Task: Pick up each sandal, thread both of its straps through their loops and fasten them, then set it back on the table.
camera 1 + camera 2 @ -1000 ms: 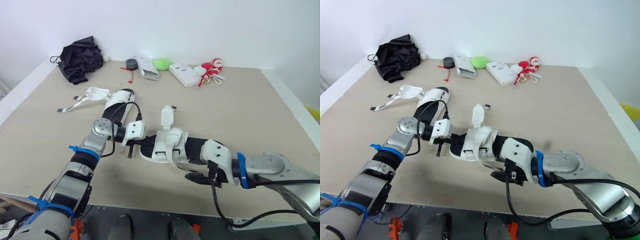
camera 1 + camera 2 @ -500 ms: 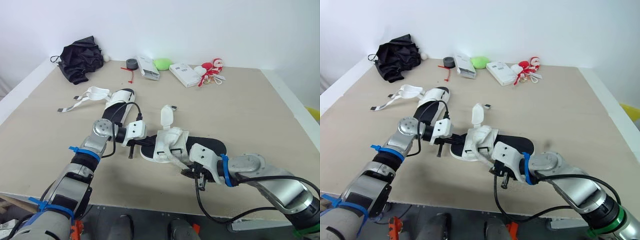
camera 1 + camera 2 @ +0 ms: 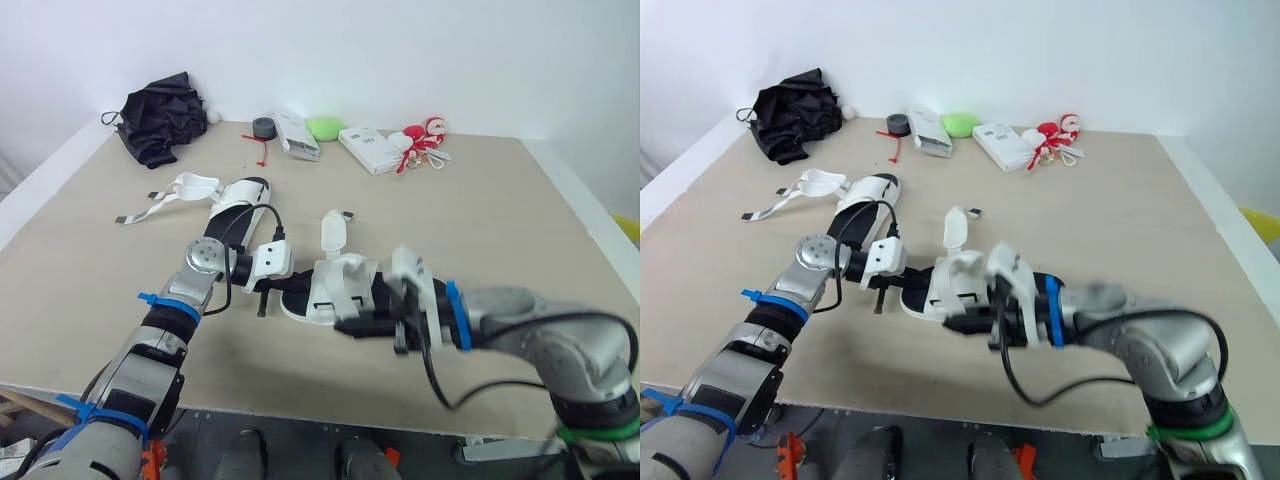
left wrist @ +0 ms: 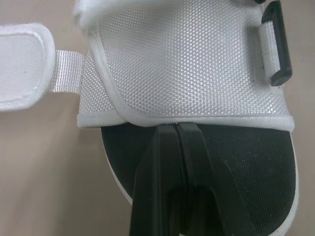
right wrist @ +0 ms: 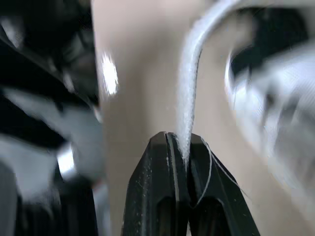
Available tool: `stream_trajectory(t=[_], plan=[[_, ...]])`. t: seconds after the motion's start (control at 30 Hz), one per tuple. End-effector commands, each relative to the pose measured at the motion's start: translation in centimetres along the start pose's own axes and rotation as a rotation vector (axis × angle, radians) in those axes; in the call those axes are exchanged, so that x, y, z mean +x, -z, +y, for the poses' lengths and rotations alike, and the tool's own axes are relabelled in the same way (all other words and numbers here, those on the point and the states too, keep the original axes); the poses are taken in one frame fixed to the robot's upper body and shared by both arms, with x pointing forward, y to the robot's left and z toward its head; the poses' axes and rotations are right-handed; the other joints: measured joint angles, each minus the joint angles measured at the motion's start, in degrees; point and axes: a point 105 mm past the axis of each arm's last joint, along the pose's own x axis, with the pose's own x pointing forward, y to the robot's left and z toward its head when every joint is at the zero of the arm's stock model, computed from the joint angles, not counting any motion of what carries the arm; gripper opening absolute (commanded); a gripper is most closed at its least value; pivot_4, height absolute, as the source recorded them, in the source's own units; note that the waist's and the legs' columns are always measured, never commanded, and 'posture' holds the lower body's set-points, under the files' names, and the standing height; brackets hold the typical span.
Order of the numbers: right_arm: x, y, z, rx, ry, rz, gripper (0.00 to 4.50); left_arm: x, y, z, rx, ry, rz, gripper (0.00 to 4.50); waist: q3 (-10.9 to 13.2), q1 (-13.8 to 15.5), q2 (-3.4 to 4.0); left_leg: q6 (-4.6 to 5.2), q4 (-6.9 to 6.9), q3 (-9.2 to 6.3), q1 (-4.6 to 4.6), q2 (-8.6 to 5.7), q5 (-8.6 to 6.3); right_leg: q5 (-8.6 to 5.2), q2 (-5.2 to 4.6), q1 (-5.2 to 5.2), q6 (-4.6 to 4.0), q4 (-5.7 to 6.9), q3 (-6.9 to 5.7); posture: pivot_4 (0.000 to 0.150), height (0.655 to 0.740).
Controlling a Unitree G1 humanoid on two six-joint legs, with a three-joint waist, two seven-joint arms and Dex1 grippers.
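The near sandal (image 3: 345,285), black sole with a white upper, lies in the middle of the table. My left gripper (image 3: 262,296) is shut, its tips (image 4: 175,127) resting on the black insole at the toe end, against the edge of the white upper (image 4: 187,69). Over the heel, my right gripper (image 3: 352,323) points toward the upper and is shut on a thin white strap (image 5: 189,88). Another strap (image 3: 333,232) of this sandal sticks up unfastened. The second sandal (image 3: 238,195) lies farther back on the left, with its straps (image 3: 160,205) spread loose.
Along the far edge sit a black cloth (image 3: 160,125), a grey tape roll (image 3: 263,126), two white boxes (image 3: 296,135) (image 3: 368,148), a green object (image 3: 324,127) and a red-and-white toy (image 3: 425,138). The table's front edge (image 3: 300,412) runs just below my arms.
My right arm has risen from the sandal's near side and turned, so its gripper now lies over the heel pointing left with the strap in it. The left arm has stayed put.
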Motion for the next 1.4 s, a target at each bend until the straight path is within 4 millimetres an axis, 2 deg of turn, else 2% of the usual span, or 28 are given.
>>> stream_trajectory(t=[0.03,0.13,0.27,0.43,0.9,1.17,1.27,1.4], plan=[[-0.2,-2.3,-2.1,0.109,0.087,-0.088,0.11,1.5,3.7,-3.7,-0.114,0.146,0.118,0.0,-0.1,0.1,-0.07,0.0,-0.01,0.02,-0.04,0.02,0.0,-0.08,-0.02,0.01,0.02,0.0,-0.05,0.15,0.7322],[0.3,-2.8,-4.4,0.226,0.187,-0.108,0.11,1.5,3.7,-3.7,-0.118,0.145,0.116,0.0,-0.1,0.1,0.03,0.04,-0.03,0.02,-0.05,0.05,-0.03,-0.08,0.0,0.03,0.01,0.0,-0.08,0.15,0.7322],[0.9,-1.4,-5.8,0.389,0.245,-0.08,0.11,1.5,3.8,-3.8,-0.124,0.14,0.113,0.0,-0.1,0.2,0.01,0.06,-0.04,-0.11,-0.11,0.05,-0.02,-0.06,-0.02,0.08,0.04,0.02,-0.3,0.15,0.7322],[1.4,0.1,-5.5,0.472,0.224,-0.067,0.11,1.3,4.0,-3.9,-0.134,0.136,0.115,0.0,-0.2,0.2,0.17,0.08,-0.06,-0.15,-0.16,0.0,-0.04,-0.04,-0.04,0.1,0.06,0.03,-0.32,0.15,0.7322],[1.4,1.3,-3.6,0.573,0.123,-0.072,0.11,1.2,4.2,-4.2,-0.153,0.136,0.113,0.0,-0.2,0.0,0.22,0.1,-0.11,-0.37,-0.11,0.04,-0.04,-0.13,0.01,0.19,0.06,0.05,-0.52,0.15,0.7322],[0.9,3.6,-4.2,0.644,0.202,-0.024,0.11,1.2,4.3,-4.3,-0.159,0.136,0.115,0.0,-0.3,0.0,0.27,0.12,-0.13,-0.53,-0.12,0.04,-0.05,-0.26,0.02,0.24,-0.01,0.04,-0.65,0.15,0.7322],[0.5,3.0,-4.7,0.661,0.214,-0.053,0.11,1.1,4.3,-4.4,-0.162,0.139,0.115,0.0,-0.3,0.0,0.3,0.14,-0.14,-0.55,-0.11,0.03,-0.06,-0.32,0.02,0.27,-0.05,0.04,-0.67,0.15,0.7322],[-0.2,0.5,-4.8,0.662,0.181,-0.131,0.11,1.2,4.2,-4.4,-0.166,0.142,0.111,0.0,-0.3,0.0,0.31,0.14,-0.14,-0.56,-0.11,0.02,-0.06,-0.41,0.01,0.28,-0.2,0.04,-0.67,0.15,0.7322]])
